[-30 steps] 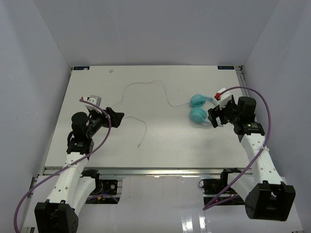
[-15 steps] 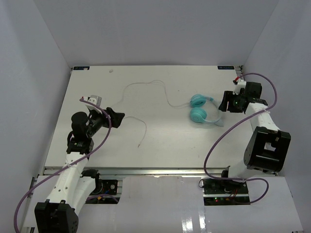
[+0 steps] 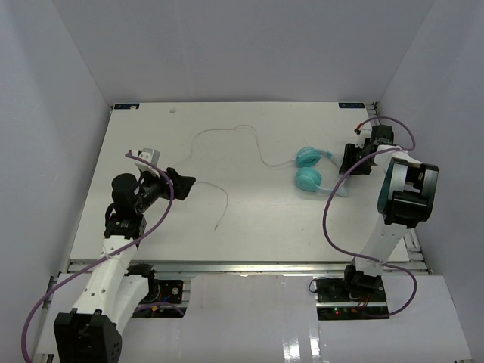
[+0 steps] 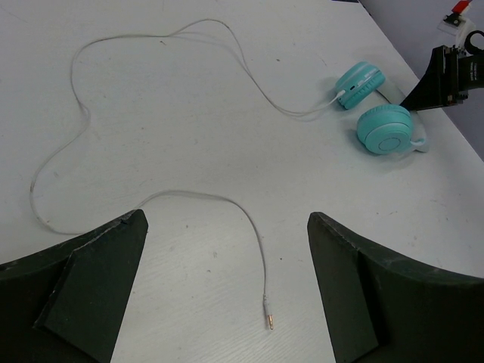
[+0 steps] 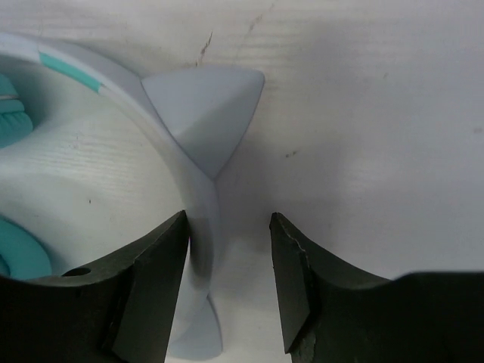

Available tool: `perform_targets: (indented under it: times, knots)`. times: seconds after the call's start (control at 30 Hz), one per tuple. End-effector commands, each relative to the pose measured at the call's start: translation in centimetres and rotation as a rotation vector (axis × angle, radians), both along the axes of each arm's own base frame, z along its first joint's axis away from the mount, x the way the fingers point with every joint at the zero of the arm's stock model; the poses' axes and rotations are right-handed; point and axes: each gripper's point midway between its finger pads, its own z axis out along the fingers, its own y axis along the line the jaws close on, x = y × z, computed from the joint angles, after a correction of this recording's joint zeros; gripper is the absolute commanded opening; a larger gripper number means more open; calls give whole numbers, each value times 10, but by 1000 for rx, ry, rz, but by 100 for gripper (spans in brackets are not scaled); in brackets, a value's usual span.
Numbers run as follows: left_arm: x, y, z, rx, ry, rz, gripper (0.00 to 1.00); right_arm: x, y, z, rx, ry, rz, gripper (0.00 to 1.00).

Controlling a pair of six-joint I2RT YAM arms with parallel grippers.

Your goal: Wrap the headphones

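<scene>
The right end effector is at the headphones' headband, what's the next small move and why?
Probably close the right end effector onto the headband. The wrist view shows the band running between its fingers, close to one, with bare table beside the other: straddled, not yet clamped.

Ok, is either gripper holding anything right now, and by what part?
Nothing gripped yet. The right gripper straddles the headband of the headphones, gap on one side; left gripper open, empty.
</scene>
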Motion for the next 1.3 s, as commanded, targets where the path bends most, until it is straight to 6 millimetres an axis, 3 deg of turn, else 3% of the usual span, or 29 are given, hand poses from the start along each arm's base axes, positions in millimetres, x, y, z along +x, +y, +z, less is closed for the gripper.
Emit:
perform_targets:
  times: [0.0, 0.17, 0.4, 0.57, 0.67, 0.8, 0.87, 1.0, 1.13, 1.27]
  knots:
    - [0, -4, 19, -7, -44, -28, 98, 27, -1, 11, -49, -72, 140, 57]
    - [-1, -5, 19, -6, -47, -33, 98, 24, 5, -8, -92, -9, 225, 58]
    - [-1, -5, 20, -5, -53, -36, 98, 6, 13, -13, -123, -12, 308, 54]
    - [-2, -8, 19, -9, -48, -49, 98, -3, 16, -21, -146, 8, 345, 44]
    - [-4, -10, 20, -11, -55, -68, 98, -5, 23, -25, -134, 9, 366, 33]
    - [-16, -28, 24, -47, -82, -195, 98, -5, 35, -20, -76, -14, 379, 16]
    - [-23, -39, 21, -84, -64, -272, 98, -5, 44, -7, -29, -49, 389, 8]
    - [-24, -57, 15, -103, -18, -325, 98, -17, 67, 27, 70, -123, 423, 8]
    - [-27, -98, 14, -25, -67, -386, 98, -39, 88, 89, 157, -231, 436, 8]
    - [-33, -150, 31, 68, -297, -528, 98, -57, 98, 136, 192, -314, 422, 8]
